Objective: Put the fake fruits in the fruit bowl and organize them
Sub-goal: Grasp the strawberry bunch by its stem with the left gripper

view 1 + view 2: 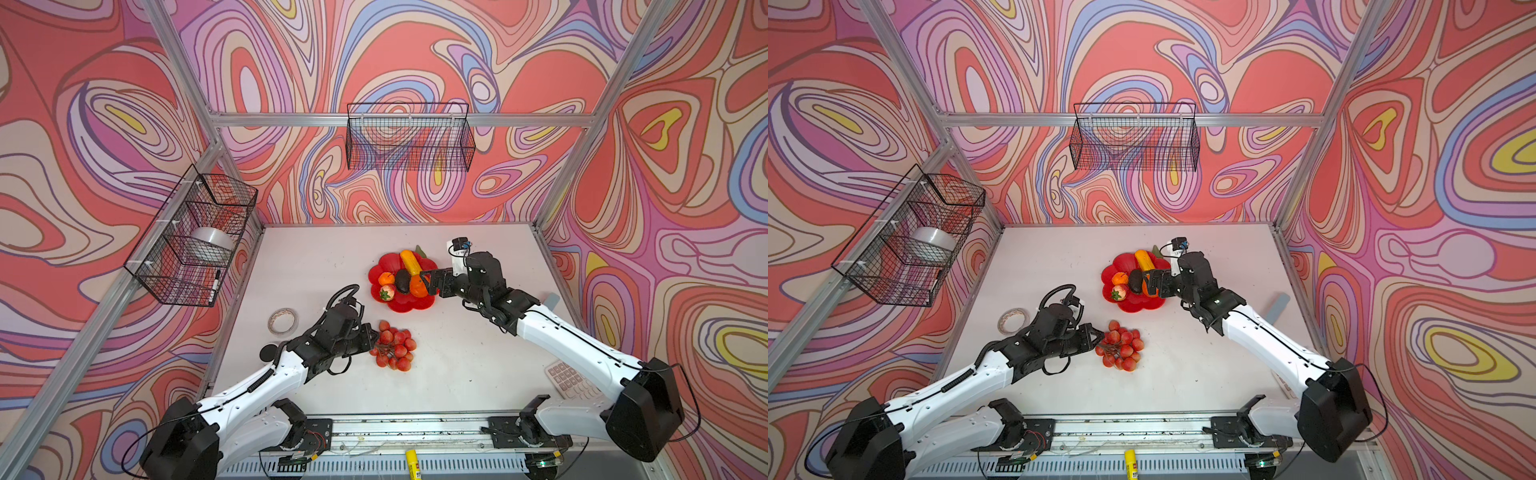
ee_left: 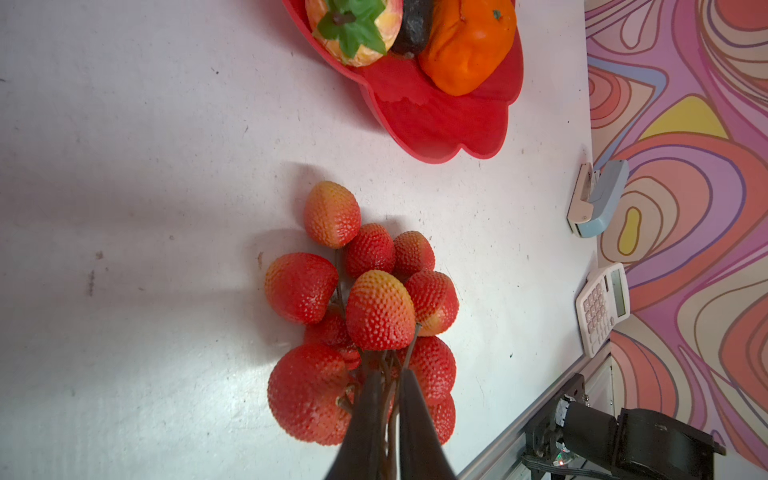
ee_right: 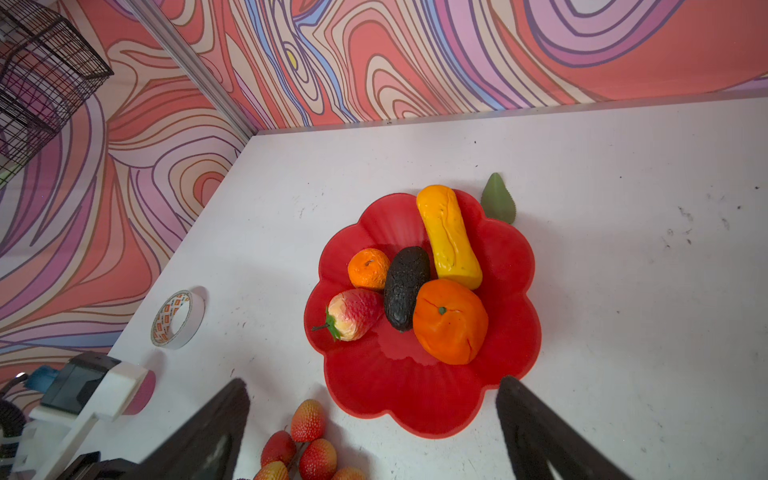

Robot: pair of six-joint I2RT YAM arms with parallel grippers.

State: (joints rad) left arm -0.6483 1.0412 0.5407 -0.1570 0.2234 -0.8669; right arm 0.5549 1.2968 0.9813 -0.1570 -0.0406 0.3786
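A: Where do I stand?

B: Your left hand (image 2: 388, 399) is clenched on the brown stem of the bunch of red bumpy plastic berries (image 1: 394, 344), which lies on the white bench (image 1: 457, 365) just near of the glossy red petal-rimmed fruit bowl (image 3: 419, 399).

A: And my right hand (image 1: 429, 282)?

B: Released, jaws wide, over the bowl's right side. Avocado, both oranges, strawberry and yellow fruit lie inside.

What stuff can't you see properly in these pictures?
- Fruit bowl centre: partly covered by fruit in every view.
- Berry bunch: cut off by the right wrist picture's edge.
- Its stem: mostly hidden between the left gripper fingers, left wrist view.
- Calculator keys: too small, partly under the right arm, top view.
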